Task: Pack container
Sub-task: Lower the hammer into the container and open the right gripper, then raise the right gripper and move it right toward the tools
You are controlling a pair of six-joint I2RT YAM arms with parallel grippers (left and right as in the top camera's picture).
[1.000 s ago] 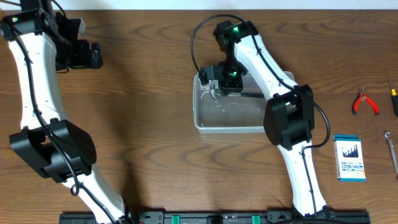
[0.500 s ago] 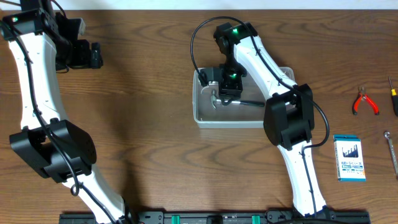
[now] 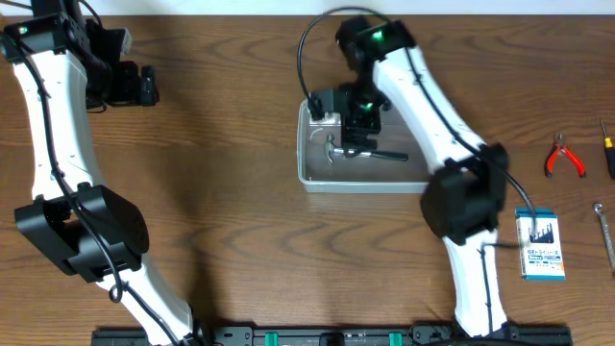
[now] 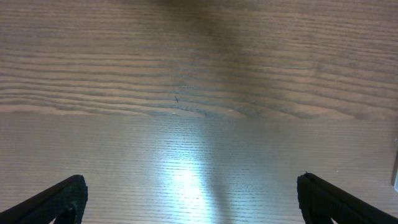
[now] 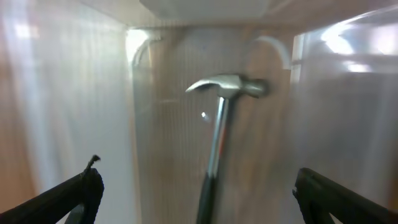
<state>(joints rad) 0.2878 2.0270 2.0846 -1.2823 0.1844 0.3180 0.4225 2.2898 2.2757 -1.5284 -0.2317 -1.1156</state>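
- Your right pincer (image 3: 357,137) stands wide open and holds nothing. It hangs just above the container (image 3: 322,175), fingers pointing down into it.
- Right under it lies a hammer (image 5: 219,134), flat on the container floor and clear of both fingers. Its head is toward the container's left end and its handle runs along the long axis, toward the right end.
- The container sits on the bench (image 3: 231,221) at mid-table, long axis side to side, with the right arm over it.
- The things not yet packed lie well apart from it at the bench's right edge: red pliers (image 3: 564,157), a blue-and-white card pack (image 3: 541,244), and thin tools at the very edge, too small to name.
- So the next pick probably lies to the right of this pincer. The right arm is much the nearer.
- Your left pincer (image 3: 146,85) is wide open too, empty, over bare bench at the far left.
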